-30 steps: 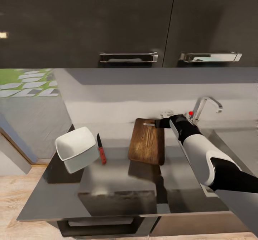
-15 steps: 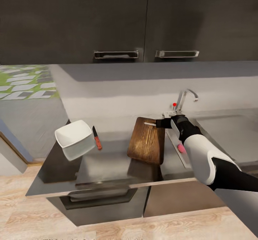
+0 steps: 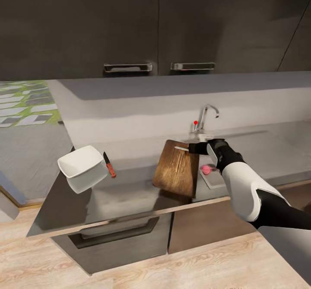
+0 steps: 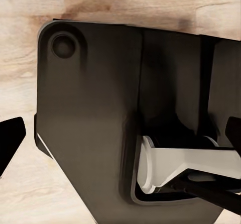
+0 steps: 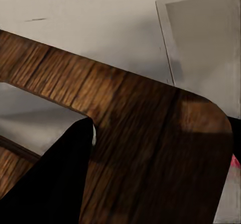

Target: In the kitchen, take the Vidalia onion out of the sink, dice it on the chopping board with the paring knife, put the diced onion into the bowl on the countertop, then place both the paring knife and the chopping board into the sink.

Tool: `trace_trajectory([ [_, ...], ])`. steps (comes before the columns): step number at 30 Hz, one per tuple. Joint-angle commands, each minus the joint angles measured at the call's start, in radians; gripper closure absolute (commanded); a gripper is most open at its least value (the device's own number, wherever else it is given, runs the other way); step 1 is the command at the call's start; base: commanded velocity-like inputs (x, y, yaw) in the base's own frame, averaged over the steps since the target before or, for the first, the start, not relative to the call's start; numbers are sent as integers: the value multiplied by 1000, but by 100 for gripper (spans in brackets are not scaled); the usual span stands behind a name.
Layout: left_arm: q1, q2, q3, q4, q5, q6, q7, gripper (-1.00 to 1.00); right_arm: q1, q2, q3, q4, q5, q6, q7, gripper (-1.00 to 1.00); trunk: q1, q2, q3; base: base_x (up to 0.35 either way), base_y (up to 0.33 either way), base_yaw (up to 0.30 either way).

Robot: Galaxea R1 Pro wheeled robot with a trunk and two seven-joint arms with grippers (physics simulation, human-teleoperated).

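Observation:
The dark wooden chopping board [image 3: 175, 172] lies slanted, its right edge over the sink [image 3: 216, 181]. My right gripper [image 3: 191, 148] is shut on its far end by the handle slot. In the right wrist view one black finger [image 5: 60, 184] sits at that slot on the board [image 5: 150, 133]. A small pinkish lump, the Vidalia onion [image 3: 206, 169], lies in the sink just right of the board. The red-handled paring knife [image 3: 109, 164] rests on the countertop [image 3: 121, 196] beside the white bowl [image 3: 82, 168]. My left gripper [image 4: 120, 133] is open, over the robot's dark base and the wood floor.
The chrome tap [image 3: 204, 116] stands behind the sink, just beyond my right gripper. Dark wall cabinets with two metal handles [image 3: 128, 67] hang above. The counter's pale front edge [image 3: 129, 217] and a drawer below it face me, with wood floor in front.
The whole view has pulled back and swung. My right gripper keeps its hold, and the board has shifted right toward the sink and nearer the counter's front edge. The onion has come into view.

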Motion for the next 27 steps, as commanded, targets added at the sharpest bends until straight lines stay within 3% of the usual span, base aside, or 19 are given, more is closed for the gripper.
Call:
trace_trajectory([
  [1,0,-1,8,-2,2,1,-9,-100,-1,1,-9,-2,10,4,1,100,1,-2,-1,-4,3,-203],
  [5,0,-1,9,-2,2,1,-9,-100,-1,2,-13,-2,7,0,-45,100,1,-2,1,-2,1,-98],
  [10,0,-1,9,-2,2,1,-9,-100,-1,2,-75,-1,-84,-4,-133,100,1,-2,2,0,0,-14],
  [11,0,-1,8,-2,2,1,-9,-100,-1,11,-97,-1,-118,-5,-215,100,1,-2,2,0,0,-2],
  [14,0,-1,8,-2,2,1,-9,-100,-1,40,-104,-1,-131,-9,-304,100,1,-2,2,0,0,-1],
  [16,0,-1,8,-2,2,1,-9,-100,-2,84,-107,-1,-134,-15,-383,100,1,-2,2,0,0,0],
  [19,0,-1,8,-2,2,1,-9,-100,-2,122,-108,0,-136,-50,-464,100,1,-2,2,0,0,0],
  [21,0,-1,8,-2,2,1,-9,-100,-2,122,-109,4,-137,-88,-518,100,1,-2,2,0,0,0],
  [22,0,-1,8,-2,2,1,-9,-100,-2,122,-109,12,-139,-144,-612,100,1,-2,2,0,0,0],
  [23,0,-1,8,-2,2,1,-9,-100,-2,122,-109,17,-145,-164,-659,100,1,-2,2,0,0,0],
  [25,0,-1,8,-2,2,1,-9,-100,-2,122,-109,21,-166,-177,-689,100,1,-2,2,0,0,0],
  [27,0,-1,8,-2,2,1,-9,-100,-2,122,-109,24,-226,-185,-712,100,1,-2,2,0,0,0],
])
